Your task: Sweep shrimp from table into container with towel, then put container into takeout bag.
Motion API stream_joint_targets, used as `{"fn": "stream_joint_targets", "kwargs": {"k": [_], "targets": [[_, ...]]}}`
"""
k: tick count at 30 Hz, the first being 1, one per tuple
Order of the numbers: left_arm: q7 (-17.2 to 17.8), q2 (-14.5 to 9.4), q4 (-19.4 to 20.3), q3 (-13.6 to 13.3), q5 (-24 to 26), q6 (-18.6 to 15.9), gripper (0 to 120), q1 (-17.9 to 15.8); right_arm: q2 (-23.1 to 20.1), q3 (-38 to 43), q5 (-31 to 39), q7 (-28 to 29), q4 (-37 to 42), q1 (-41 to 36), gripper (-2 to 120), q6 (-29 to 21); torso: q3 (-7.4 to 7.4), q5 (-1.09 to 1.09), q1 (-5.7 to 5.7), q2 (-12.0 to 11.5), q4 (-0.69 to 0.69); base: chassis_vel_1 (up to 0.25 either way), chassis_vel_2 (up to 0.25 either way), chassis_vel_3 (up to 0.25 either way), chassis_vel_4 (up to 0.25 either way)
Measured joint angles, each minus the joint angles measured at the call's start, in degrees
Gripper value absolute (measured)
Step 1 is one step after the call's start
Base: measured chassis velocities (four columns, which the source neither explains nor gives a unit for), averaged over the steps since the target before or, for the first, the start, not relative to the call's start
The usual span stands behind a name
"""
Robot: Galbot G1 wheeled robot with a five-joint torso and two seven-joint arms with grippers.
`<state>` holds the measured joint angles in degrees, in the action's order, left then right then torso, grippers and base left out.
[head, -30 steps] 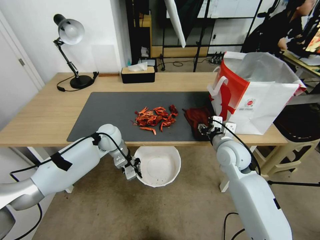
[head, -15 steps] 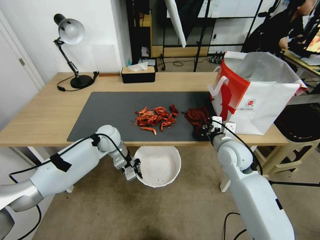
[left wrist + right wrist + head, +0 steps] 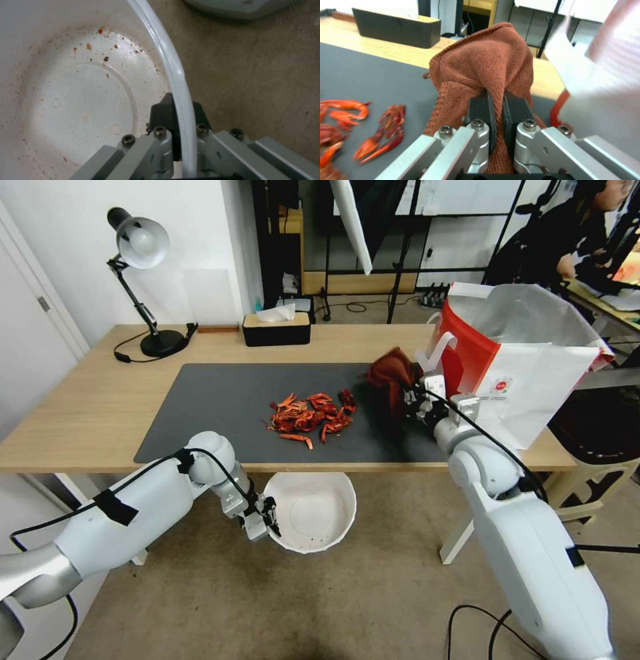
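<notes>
A: From the head camera, where does everything sit?

B: The shrimp (image 3: 312, 418) lie heaped on the dark mat of the table (image 3: 87, 410). The right gripper (image 3: 408, 395) holds the towel (image 3: 389, 373) up off the mat, between the pile and the takeout bag (image 3: 533, 373). So the pile lies toward the robot's left of the towel. The bowl (image 3: 311, 511) hangs below the table's near edge, under the pile, pinched by the left gripper (image 3: 267, 517).

A: And the left wrist camera?

B: The left gripper's (image 3: 178, 117) jaws are clamped on the bowl's (image 3: 83, 100) rim, one inside, one outside. It holds only crumbs.

A: The right wrist?

B: The right gripper's (image 3: 496, 120) jaws are closed on a fold of towel (image 3: 486, 65); shrimp (image 3: 383, 140) lie beyond and to one side. I'd judge the sweep must run toward the near edge.
</notes>
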<state>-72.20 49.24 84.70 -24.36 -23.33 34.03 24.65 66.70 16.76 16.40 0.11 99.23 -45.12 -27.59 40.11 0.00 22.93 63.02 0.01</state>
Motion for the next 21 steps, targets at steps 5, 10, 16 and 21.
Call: {"fn": "stream_joint_targets", "kwargs": {"k": [5,10,16,21], "targets": [[0.05,0.28,-0.05,0.15,0.01,0.05,0,0.04,-0.2,-2.79,-1.4,0.15,-2.83,3.11,2,-0.88,0.0,-0.01,0.0,0.0,0.0,0.0,0.0,0.0,0.0],[0.12,0.31,-0.36,0.16,0.01,0.18,0,0.07,0.24,-5.58,-2.77,0.71,-6.42,5.69,2,-1.69,0.0,-0.01,0.0,0.0,-0.01,0.0,0.0,0.0,0.0],[0.21,0.4,-0.7,0.16,-0.03,0.33,0,0.06,1.15,-7.23,-3.75,1.13,-10.39,7.79,2,-1.64,-0.01,0.0,0.0,0.0,-0.01,0.0,0.0,0.0,0.0],[0.25,0.48,-1.16,0.16,-0.03,0.49,0,0.03,1.89,-8.35,-3.51,0.49,-13.87,9.78,2,-1.54,-0.01,0.0,0.0,0.0,0.0,0.0,0.0,0.0,0.0]]}}
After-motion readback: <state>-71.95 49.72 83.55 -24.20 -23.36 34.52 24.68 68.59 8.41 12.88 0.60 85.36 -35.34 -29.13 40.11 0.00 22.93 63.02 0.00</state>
